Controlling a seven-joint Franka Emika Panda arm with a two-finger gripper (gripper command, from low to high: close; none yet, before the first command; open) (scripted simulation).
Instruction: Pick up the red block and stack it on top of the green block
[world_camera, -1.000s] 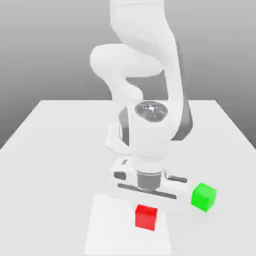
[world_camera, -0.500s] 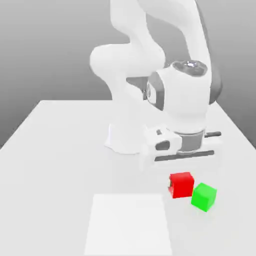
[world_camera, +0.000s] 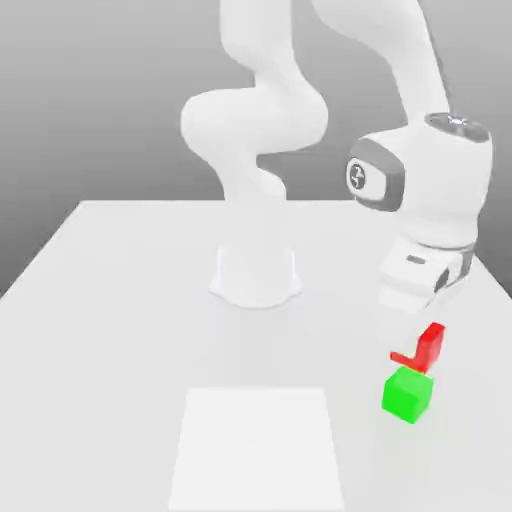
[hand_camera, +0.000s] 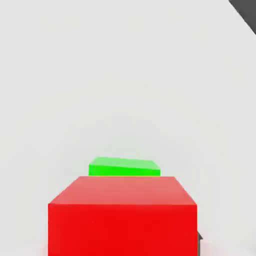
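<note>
Red block (world_camera: 428, 347) held off the surface (world_camera: 120, 330), fingers closed on it; it hangs directly above the green block (world_camera: 407, 395), nearly touching, offset slightly toward the exterior view's right and rear; hand view: green block (hand_camera: 125, 166) peeks out beyond the red block (hand_camera: 122, 215); judgement: small alignment, then lower.

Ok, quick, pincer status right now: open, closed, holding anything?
Pincer: closed on the red block, carried tilted just above the green block.
</note>
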